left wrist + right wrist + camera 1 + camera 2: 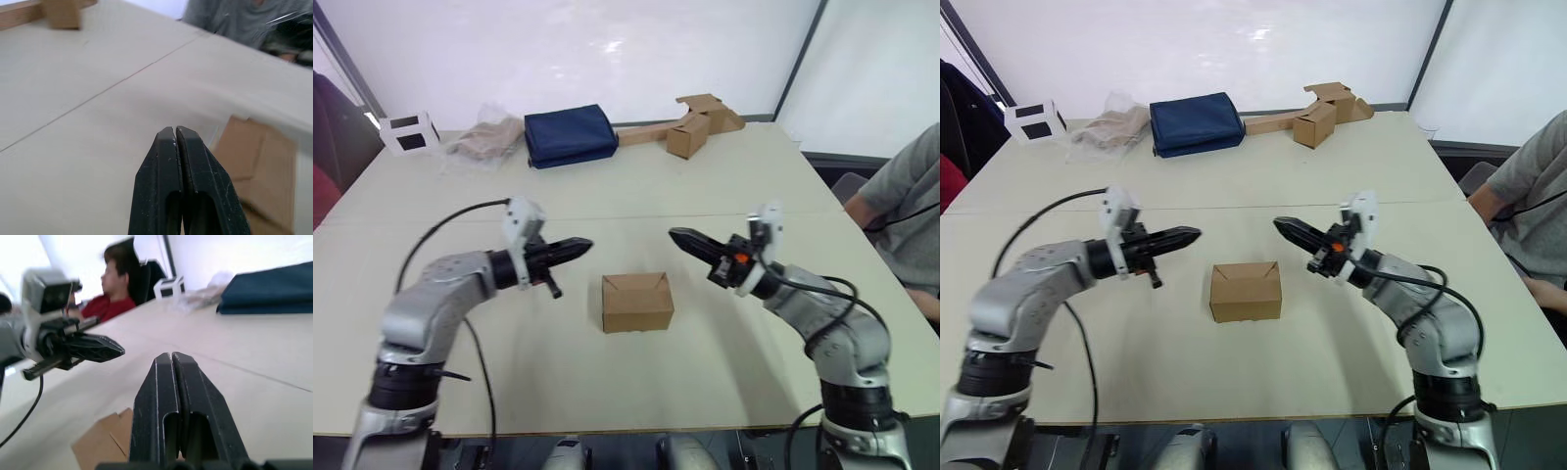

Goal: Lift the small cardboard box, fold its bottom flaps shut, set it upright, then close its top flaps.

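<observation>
The small cardboard box stands on the table near its front middle, plain brown, its top flaps folded down flat. My left gripper hovers above and to the left of the box, shut, with nothing held. My right gripper hovers above and to the right of it, also shut and empty. Their tips point toward each other over the box without touching it. In the left wrist view the shut fingers point past the box. The right wrist view shows the box below and my left gripper opposite.
Along the table's far edge lie a white box with black windows, a crumpled plastic bag, a navy fabric case and a brown box joined to a long cardboard strip. A person in grey sits at the right; another in red at the left.
</observation>
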